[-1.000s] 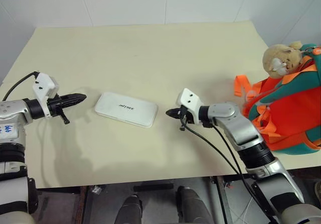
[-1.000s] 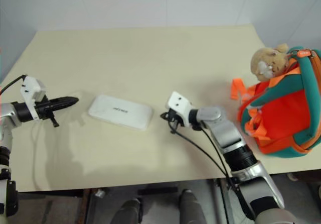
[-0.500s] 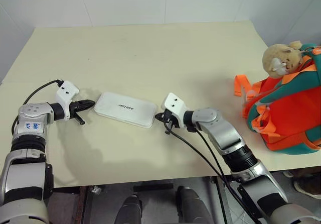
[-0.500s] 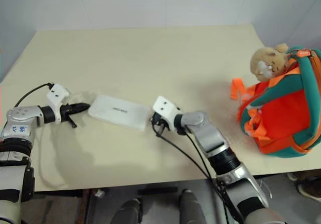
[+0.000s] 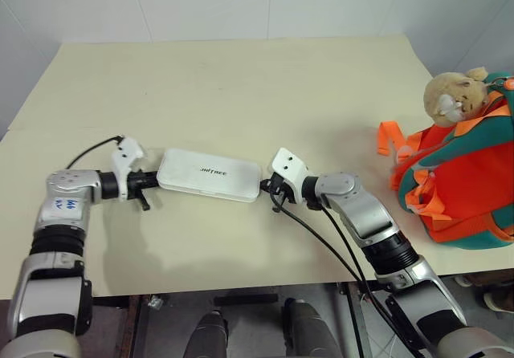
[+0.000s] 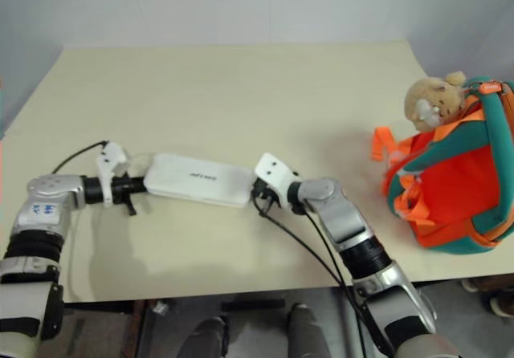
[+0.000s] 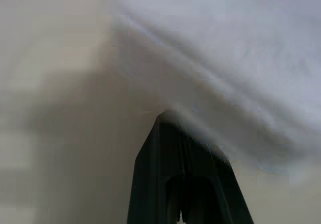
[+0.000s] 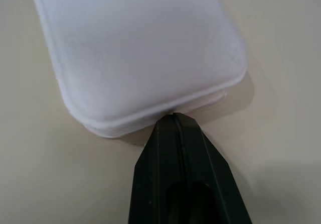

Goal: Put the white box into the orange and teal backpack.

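Note:
The white box (image 5: 210, 175) lies flat on the cream table (image 5: 241, 85), dark lettering on its top. My left gripper (image 5: 152, 181) is shut, its tip against the box's left short end. My right gripper (image 5: 263, 187) is shut too, its tip pressed to the box's right short end; the right wrist view shows those black fingers (image 8: 173, 148) meeting the white box (image 8: 135, 48) at its seam. In the left wrist view the white box (image 7: 225, 48) fills the area past the closed fingers (image 7: 170, 153). The orange and teal backpack (image 5: 462, 173) stands at the table's right edge, well clear of both grippers.
A tan plush bear (image 5: 454, 93) sits on top of the backpack. An orange strap (image 5: 388, 137) trails from it onto the table. Black cables hang from both wrists. The table's near edge (image 5: 241, 282) runs beneath my forearms.
My left gripper moved right and down until its tip reached the box's left end. The right gripper closed the last small gap to the right end. The box shifted slightly.

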`<action>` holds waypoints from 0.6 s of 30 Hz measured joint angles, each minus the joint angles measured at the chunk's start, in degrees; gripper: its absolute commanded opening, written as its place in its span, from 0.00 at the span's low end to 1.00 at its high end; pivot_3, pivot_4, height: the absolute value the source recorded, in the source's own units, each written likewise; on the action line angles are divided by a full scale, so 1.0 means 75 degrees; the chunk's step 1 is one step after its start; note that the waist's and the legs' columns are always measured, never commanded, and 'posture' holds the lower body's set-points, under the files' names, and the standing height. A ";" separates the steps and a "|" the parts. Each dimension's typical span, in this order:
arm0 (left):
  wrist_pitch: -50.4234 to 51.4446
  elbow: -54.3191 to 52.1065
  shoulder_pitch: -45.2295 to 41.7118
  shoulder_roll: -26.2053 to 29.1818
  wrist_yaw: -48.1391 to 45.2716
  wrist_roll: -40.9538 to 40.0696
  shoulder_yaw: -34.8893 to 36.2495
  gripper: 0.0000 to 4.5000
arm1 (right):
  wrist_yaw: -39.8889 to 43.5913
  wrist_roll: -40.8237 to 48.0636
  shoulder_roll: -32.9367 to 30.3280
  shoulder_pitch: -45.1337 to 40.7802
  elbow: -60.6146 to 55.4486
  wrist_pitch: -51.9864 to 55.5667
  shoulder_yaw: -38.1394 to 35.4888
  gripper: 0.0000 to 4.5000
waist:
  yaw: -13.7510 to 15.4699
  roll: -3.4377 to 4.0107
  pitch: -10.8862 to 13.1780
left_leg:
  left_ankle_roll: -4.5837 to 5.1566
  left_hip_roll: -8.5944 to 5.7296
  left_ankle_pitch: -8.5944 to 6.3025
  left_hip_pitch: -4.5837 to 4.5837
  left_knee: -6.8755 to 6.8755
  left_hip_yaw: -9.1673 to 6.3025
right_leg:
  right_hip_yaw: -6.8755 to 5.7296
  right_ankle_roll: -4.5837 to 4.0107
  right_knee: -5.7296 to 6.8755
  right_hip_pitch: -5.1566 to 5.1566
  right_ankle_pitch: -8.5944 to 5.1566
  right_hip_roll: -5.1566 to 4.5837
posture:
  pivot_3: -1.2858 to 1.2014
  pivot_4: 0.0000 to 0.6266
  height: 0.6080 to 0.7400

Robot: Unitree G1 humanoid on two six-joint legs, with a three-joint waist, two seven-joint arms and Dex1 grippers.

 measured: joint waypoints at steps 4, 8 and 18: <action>0.0711 -0.1058 0.0471 -0.0001 -0.0081 -0.0158 -0.0127 0.01 | 0.0262 0.0041 -0.0325 -0.0003 -0.0019 -0.0072 -0.0009 0.00 | -0.0024 0.0000 0.0000 | 0.0000 0.0001 0.0000 0.0001 0.0000 0.0000 | 0.0000 0.0000 -0.0003 -0.0001 0.0000 0.0001 | 0.52 0.24 1.00; 0.1056 -0.1806 0.0863 0.0016 -0.0088 -0.0214 -0.0235 0.01 | 0.0427 0.0072 -0.0682 -0.0005 -0.0022 -0.0170 -0.0067 0.00 | -0.0009 0.0000 0.0000 | 0.0000 0.0000 0.0000 0.0003 0.0001 0.0000 | 0.0001 -0.0001 -0.0014 0.0000 0.0000 0.0000 | 0.52 0.24 1.00; 0.1163 -0.2065 0.1218 0.0989 0.0492 -0.0028 -0.0201 0.01 | 0.0541 0.0095 -0.0838 -0.0004 -0.0032 -0.0203 -0.0145 0.00 | -0.0050 0.0000 0.0000 | 0.0001 0.0000 0.0002 0.0022 0.0001 0.0001 | 0.0004 -0.0008 -0.0007 0.0001 -0.0004 0.0002 | 0.52 0.24 1.00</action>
